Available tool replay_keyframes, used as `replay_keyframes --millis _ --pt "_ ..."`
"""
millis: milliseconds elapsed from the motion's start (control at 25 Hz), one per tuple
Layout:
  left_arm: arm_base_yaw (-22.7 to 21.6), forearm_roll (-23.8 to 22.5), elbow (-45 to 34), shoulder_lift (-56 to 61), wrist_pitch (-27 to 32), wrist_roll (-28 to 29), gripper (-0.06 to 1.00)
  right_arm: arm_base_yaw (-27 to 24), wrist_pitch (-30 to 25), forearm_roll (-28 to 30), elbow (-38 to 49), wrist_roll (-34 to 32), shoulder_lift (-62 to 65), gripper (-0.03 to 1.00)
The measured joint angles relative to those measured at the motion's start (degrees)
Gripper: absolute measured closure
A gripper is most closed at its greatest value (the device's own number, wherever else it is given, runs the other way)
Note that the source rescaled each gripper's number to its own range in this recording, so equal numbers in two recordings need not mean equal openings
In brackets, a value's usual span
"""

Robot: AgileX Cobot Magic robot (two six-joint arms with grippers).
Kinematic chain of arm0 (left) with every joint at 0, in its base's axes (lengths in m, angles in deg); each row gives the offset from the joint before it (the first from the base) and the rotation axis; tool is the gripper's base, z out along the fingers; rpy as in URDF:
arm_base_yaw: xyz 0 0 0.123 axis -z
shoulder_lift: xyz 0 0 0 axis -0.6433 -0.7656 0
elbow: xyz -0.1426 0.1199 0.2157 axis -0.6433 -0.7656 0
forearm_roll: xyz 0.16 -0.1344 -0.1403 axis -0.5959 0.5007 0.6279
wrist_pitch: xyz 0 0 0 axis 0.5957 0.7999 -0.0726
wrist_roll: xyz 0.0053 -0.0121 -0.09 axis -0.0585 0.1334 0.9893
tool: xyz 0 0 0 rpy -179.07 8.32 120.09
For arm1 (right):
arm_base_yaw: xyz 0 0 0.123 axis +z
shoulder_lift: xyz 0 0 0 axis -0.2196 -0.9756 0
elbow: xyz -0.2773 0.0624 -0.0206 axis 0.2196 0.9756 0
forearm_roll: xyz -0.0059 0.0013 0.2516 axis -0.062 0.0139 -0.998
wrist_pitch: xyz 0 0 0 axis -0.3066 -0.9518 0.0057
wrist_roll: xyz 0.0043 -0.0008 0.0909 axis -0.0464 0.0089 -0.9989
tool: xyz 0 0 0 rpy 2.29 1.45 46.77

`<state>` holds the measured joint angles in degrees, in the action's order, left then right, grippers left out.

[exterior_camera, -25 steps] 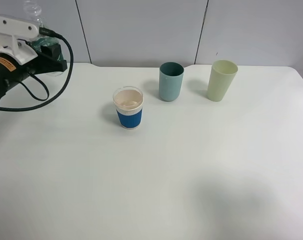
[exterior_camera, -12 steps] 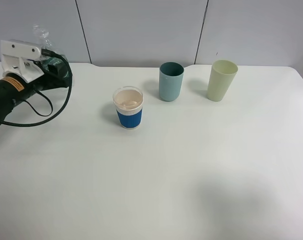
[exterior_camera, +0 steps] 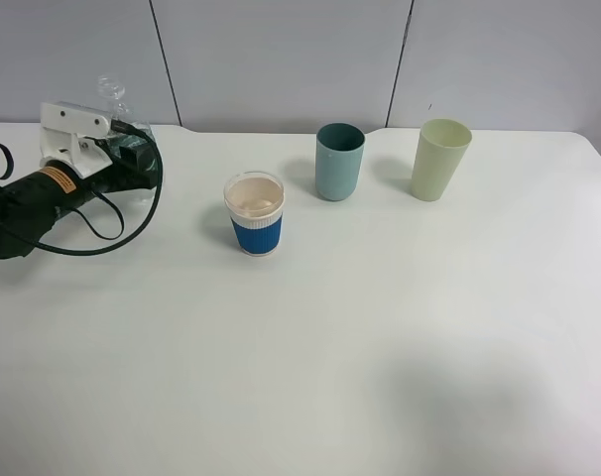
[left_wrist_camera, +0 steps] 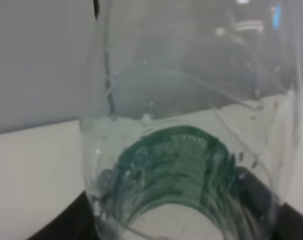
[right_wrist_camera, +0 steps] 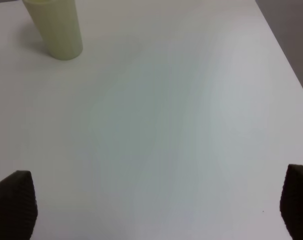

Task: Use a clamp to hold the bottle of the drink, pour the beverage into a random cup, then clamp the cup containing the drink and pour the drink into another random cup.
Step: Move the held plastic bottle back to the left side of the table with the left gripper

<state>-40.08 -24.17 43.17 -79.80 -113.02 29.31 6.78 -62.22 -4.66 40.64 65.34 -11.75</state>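
Bottle (exterior_camera: 114, 94) at far left of tabletop (exterior_camera: 380, 347), pinched by left claw (exterior_camera: 132, 164) round green-labelled body. Thin clear plastic: judged light, squashy, slick; grip mid-body, gently. Blue-sleeved cup (exterior_camera: 254, 213) well right. Right claw (right_wrist_camera: 154, 205) spread wide, empty.

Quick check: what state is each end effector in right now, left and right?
Left end effector: closed on the clear plastic bottle.
Right end effector: open, holding nothing.

I hold the small clear plastic bottle (exterior_camera: 111, 91) at the white table's (exterior_camera: 380, 347) far left. To its right stands the short blue-sleeved cup (exterior_camera: 254, 226); behind-right of that the matte teal tumbler (exterior_camera: 339, 162), then the pale yellow-green tumbler (exterior_camera: 440, 159).
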Motion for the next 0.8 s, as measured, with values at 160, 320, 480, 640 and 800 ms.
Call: replay_keyframes --millis 160,320,480,640,800 --pt "0.0 -0.41 1.52 -3.01 -0.07 0.12 0.91 0.0 0.0 0.0 0.0 0.0 0.0 0.04" --pt "0.0 -0.45 3.06 -4.98 -1.64 0.12 0.91 0.0 0.0 0.0 0.0 0.0 0.0 0.04" --pt "0.0 -0.45 3.19 -5.23 -2.05 0.12 0.91 0.0 0.0 0.0 0.0 0.0 0.0 0.04" --pt "0.0 -0.45 3.19 -5.23 -2.05 0.12 0.91 0.0 0.0 0.0 0.0 0.0 0.0 0.04" --pt "0.0 -0.45 3.19 -5.23 -2.05 0.12 0.9 0.0 0.0 0.0 0.0 0.0 0.0 0.04"
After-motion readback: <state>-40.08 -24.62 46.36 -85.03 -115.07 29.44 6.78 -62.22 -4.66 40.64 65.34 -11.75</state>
